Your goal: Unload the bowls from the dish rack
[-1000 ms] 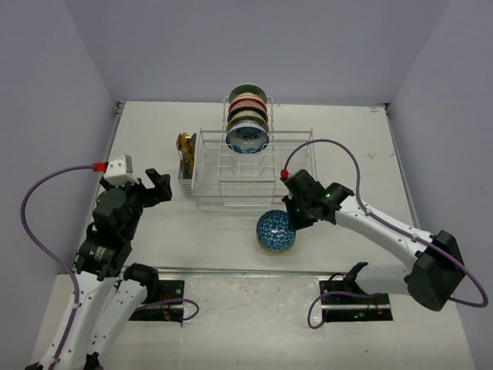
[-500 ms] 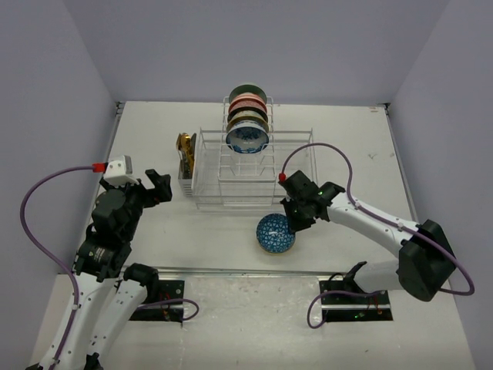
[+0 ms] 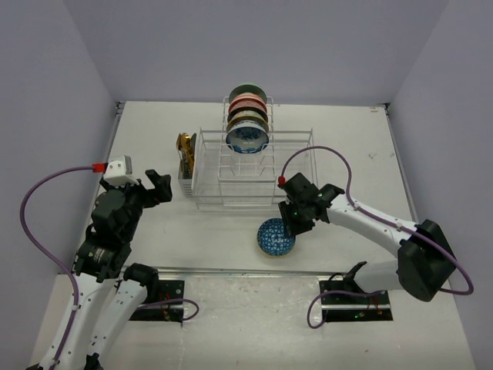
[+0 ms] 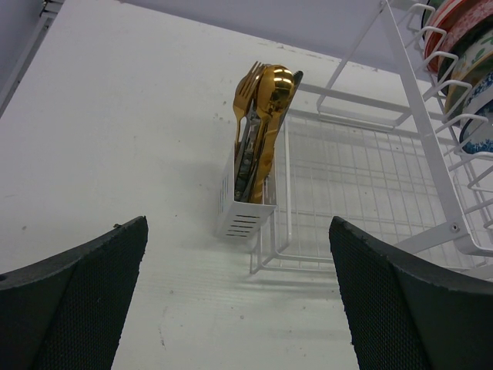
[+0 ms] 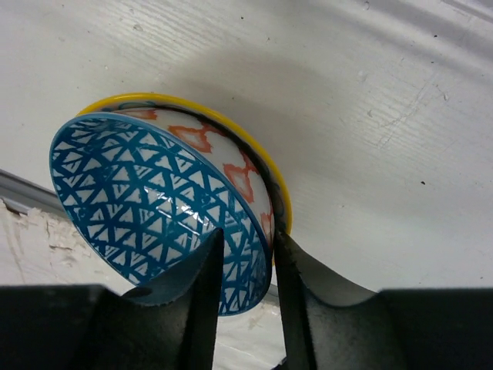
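Bowl [image 5: 154, 200] rim lies between right fingers [image 5: 196, 301] (bowl tilted).

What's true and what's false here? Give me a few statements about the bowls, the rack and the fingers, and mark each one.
Several bowls stand in the dish rack. True.
The left fingers hold a bowl. False: they are wide open and empty.
The right fingers straddle the blue bowl's rim. True.
The gold cutlery lies loose on the table. False: it stands in a white holder at the rack's side.
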You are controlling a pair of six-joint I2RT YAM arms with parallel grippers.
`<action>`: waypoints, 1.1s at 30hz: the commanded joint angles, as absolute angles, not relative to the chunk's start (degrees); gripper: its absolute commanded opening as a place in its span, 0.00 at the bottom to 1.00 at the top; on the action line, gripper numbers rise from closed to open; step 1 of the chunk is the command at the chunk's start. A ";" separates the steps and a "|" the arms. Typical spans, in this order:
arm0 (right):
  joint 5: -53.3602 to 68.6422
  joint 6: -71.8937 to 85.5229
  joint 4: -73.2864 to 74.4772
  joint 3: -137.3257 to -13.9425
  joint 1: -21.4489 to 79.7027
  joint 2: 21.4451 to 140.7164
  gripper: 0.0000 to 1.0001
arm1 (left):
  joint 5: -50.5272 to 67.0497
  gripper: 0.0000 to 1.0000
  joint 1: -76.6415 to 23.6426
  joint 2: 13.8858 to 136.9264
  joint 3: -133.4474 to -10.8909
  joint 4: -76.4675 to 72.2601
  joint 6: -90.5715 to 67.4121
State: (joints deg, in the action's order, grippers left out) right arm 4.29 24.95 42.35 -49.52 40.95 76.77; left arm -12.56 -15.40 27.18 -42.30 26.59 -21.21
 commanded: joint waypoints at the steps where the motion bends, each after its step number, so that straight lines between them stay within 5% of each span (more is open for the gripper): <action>1: 4.92 24.79 42.10 -51.33 40.78 76.11 0.36 | -11.69 1.00 -15.03 26.72 -42.10 24.26 -19.42; 14: -2.37 26.63 46.67 -52.65 40.87 73.30 0.38 | -11.78 1.00 -15.03 26.54 -42.01 24.35 -19.42; 21: -3.78 27.33 46.41 -51.51 40.87 73.74 0.15 | -11.69 1.00 -15.03 26.63 -42.01 24.35 -19.42; 33: -2.20 26.90 44.83 -50.36 40.87 73.74 0.11 | -11.78 1.00 -15.03 26.98 -42.01 24.26 -19.42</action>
